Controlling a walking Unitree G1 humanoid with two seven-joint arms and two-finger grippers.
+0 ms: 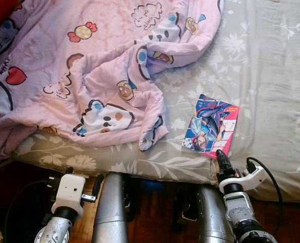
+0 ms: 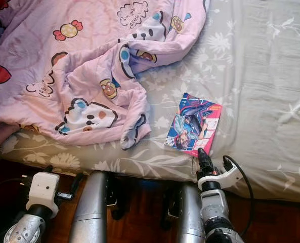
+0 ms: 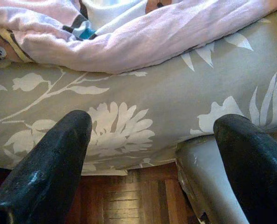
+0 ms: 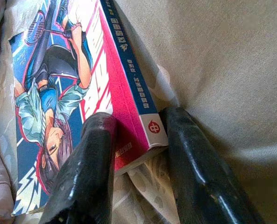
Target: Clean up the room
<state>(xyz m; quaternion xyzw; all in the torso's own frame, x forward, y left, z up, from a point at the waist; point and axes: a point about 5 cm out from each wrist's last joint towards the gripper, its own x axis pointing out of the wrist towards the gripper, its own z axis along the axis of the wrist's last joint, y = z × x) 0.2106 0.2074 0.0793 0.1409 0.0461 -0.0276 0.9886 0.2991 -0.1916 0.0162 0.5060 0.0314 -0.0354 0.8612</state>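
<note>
Right tool at the book's corner

Right tool [image 1: 221, 158], fingers parted, straddles the book [image 1: 211, 125] near the bed [image 1: 271, 76] front edge; left tool [image 3: 152, 154] gapes open off to the left.

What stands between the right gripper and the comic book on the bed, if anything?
Nothing visible does. The right gripper is already at the near corner of the comic book: the right wrist view shows one finger over the cover and the other beside the spine. The pink blanket lies apart, to the book's left on the bed.
</note>
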